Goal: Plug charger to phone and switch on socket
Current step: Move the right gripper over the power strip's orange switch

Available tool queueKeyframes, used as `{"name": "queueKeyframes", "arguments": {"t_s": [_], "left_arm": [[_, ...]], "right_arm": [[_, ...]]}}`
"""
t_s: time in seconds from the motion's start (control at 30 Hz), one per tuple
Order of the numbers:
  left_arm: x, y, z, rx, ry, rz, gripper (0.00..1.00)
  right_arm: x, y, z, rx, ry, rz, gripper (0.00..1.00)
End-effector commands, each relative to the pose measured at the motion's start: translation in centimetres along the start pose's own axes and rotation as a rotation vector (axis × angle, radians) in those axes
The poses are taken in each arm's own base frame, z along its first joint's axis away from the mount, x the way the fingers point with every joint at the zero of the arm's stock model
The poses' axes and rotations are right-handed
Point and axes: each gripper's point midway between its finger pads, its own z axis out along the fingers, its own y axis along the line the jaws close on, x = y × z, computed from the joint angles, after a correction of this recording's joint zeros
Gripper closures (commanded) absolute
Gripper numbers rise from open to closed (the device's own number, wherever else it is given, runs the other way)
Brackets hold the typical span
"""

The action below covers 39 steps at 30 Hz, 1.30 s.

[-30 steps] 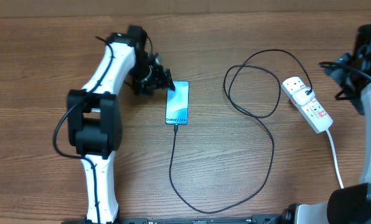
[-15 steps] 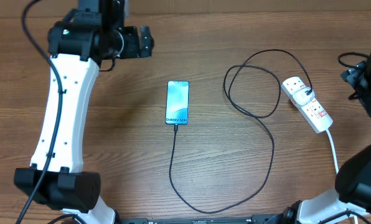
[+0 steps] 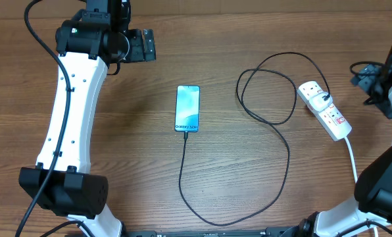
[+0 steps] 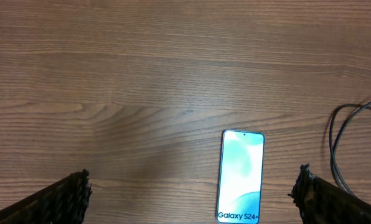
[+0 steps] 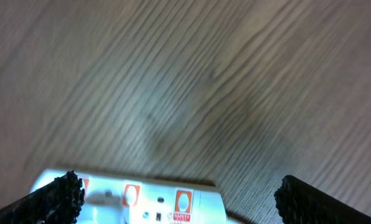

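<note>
brown wood-grain worktop (image 3: pixel 137 151). the blue-white phone (image 3: pixel 187 108) lies mid-worktop, the black charger (image 3: pixel 275 141) meeting its labelled end and looping to the white socket (image 3: pixel 324 110) at right. left fingers (image 4: pixel 61 199) and right fingers (image 5: pixel 310 199) are spread wide, empty.

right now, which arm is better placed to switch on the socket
right: the right fingers hang by the socket, in its wrist view; the left fingers sit far past the phone

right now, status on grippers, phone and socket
Left gripper, right gripper open, empty. Charger meets phone at lower edge. Socket untouched, switch state unclear. Nothing blocking.
</note>
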Motion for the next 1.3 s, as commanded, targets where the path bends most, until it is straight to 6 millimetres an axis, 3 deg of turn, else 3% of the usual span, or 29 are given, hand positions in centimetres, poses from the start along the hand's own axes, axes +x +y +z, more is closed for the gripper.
{"name": "queueKeyframes", "arguments": {"t_s": [0.0, 0.53, 0.73, 0.97, 1.27], "left_arm": [[0.1, 0.3, 0.2, -0.017, 0.002, -0.009, 0.0], [0.1, 0.3, 0.2, -0.017, 0.002, -0.009, 0.0], [0.1, 0.3, 0.2, -0.017, 0.002, -0.009, 0.0], [0.1, 0.3, 0.2, -0.017, 0.002, -0.009, 0.0], [0.1, 0.3, 0.2, -0.017, 0.002, -0.009, 0.0]], "right_arm": [[1.1, 0.8, 0.9, -0.05, 0.031, -0.171, 0.0], [2.3, 1.7, 2.5, -0.114, 0.061, -0.194, 0.0], [2.6, 0.9, 4.7, -0.089, 0.098, -0.158, 0.0], [4.2, 0.3, 7.8, -0.08, 0.185, -0.147, 0.0], [5.5, 1.1, 8.7, -0.123, 0.241, -0.145, 0.0]]}}
